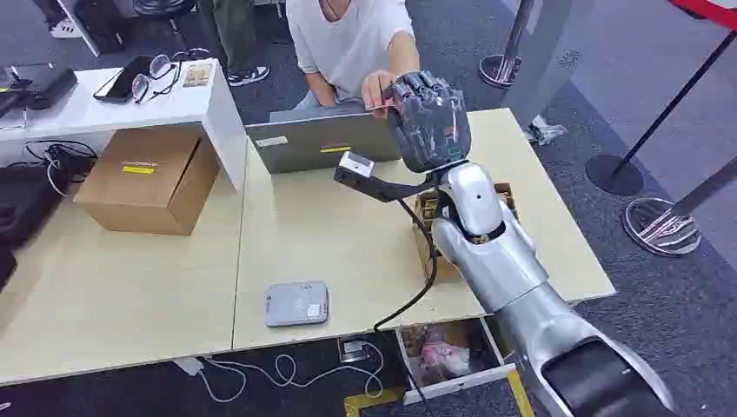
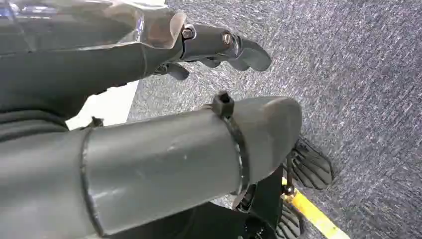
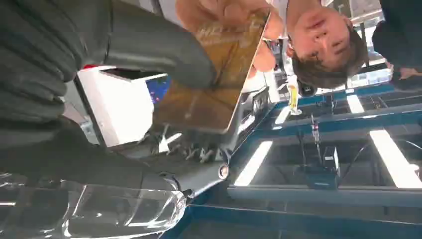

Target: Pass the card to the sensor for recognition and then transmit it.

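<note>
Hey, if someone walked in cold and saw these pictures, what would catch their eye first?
Probably the handover: the raised right hand holds a gold card out over the table's far edge, where a seated person's hand touches the same card. Next, the small grey sensor lying alone near the table's front edge.

The thin, glossy gold-brown rectangular card (image 3: 214, 79), with faint lettering on its face, sits raised above the far right part of the table, gripped in the robot's right hand (image 1: 428, 117) and also touched by a person's fingers (image 3: 226, 10). The flat, pale grey, rounded-square sensor pad (image 1: 296, 303) lies face up near the table's near edge, well apart from the card.
</note>
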`<action>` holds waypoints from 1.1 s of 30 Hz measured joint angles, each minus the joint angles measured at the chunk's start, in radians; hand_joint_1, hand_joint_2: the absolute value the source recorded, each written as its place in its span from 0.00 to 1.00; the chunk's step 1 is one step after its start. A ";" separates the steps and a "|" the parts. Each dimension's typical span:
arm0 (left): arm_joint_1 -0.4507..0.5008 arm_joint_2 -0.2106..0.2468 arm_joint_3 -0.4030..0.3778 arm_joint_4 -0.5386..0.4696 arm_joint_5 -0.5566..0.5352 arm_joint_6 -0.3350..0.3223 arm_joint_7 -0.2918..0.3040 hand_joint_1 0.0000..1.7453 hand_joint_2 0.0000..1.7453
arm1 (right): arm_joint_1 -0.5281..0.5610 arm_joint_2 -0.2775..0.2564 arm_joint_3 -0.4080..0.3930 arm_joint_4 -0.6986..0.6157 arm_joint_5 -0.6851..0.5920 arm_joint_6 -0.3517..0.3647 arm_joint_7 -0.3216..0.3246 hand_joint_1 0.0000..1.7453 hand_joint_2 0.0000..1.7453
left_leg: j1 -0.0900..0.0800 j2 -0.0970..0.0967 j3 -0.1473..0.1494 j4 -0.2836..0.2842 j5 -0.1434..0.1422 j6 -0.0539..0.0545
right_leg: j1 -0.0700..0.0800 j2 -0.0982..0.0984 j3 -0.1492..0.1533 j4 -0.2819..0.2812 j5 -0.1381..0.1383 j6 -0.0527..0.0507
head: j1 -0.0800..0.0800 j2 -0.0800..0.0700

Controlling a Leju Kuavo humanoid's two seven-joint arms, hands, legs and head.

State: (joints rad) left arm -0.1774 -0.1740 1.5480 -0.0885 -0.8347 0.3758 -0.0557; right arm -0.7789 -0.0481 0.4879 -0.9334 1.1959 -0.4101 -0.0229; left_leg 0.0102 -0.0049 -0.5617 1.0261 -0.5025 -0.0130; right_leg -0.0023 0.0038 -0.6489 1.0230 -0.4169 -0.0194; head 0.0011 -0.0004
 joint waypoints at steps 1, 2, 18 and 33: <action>0.000 0.000 0.000 0.000 0.000 0.000 0.000 0.00 0.00 | 0.000 0.000 0.000 0.000 0.000 -0.001 0.000 1.00 1.00 | 0.000 0.000 0.000 0.000 0.000 0.000 | 0.000 0.000 0.000 0.000 0.000 0.000 | 0.000 0.000; 0.000 0.000 0.000 0.000 0.000 0.000 0.000 0.00 0.00 | 0.000 0.000 0.000 0.000 0.000 -0.001 0.000 1.00 1.00 | 0.000 0.000 0.000 0.000 0.000 0.000 | 0.000 0.000 0.000 0.000 0.000 0.000 | 0.000 0.000; 0.000 -0.001 0.000 0.000 -0.004 0.004 0.000 0.00 0.00 | 0.001 0.000 -0.001 0.000 -0.001 -0.004 0.002 1.00 1.00 | 0.000 0.000 0.000 0.000 0.000 0.000 | 0.000 0.000 0.000 0.000 0.000 0.000 | 0.000 0.000; 0.000 -0.008 0.000 0.000 0.031 0.008 -0.002 0.00 0.00 | 0.142 0.000 -0.019 -0.213 -0.458 0.142 -0.089 1.00 1.00 | 0.000 0.000 0.000 0.000 -0.001 0.000 | 0.000 0.000 0.000 0.000 -0.001 0.000 | 0.000 0.000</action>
State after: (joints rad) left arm -0.1773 -0.1823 1.5480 -0.0885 -0.8041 0.3834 -0.0580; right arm -0.6371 -0.0481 0.4692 -1.1468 0.7383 -0.2677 -0.1122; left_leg 0.0102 -0.0049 -0.5615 1.0261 -0.5031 -0.0134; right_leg -0.0022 0.0039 -0.6491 1.0228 -0.4174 -0.0189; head 0.0011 -0.0004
